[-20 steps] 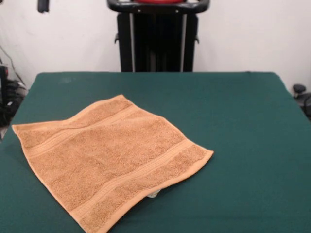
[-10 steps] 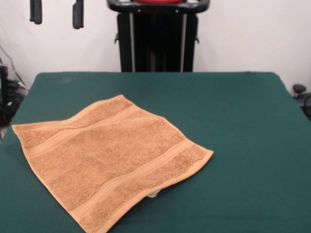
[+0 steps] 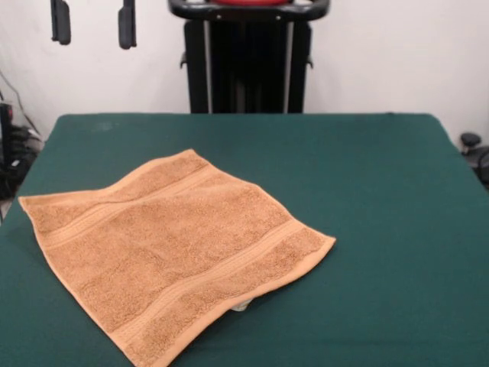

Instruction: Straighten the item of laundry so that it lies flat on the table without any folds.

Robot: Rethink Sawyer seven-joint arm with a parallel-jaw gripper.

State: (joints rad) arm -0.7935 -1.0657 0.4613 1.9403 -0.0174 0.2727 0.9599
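Note:
The item of laundry [image 3: 172, 248], an orange-tan terry towel with two woven bands, lies spread out on the left half of the dark green table [image 3: 367, 191], turned at an angle. A small white tag peeks from under its front edge. No fold shows on it. My gripper [image 3: 93, 27] hangs high at the top left, well above and behind the towel. Its two black fingertips [image 3: 60, 23] stand wide apart, open, with nothing between them.
The towel's left corner reaches close to the table's left edge. Dark equipment and cables sit off the table at the left [image 3: 9, 145], and a black object at the right edge [image 3: 471, 144].
The gripper's fingertips have come down into view at the top left; earlier only one tip showed. The towel has not moved.

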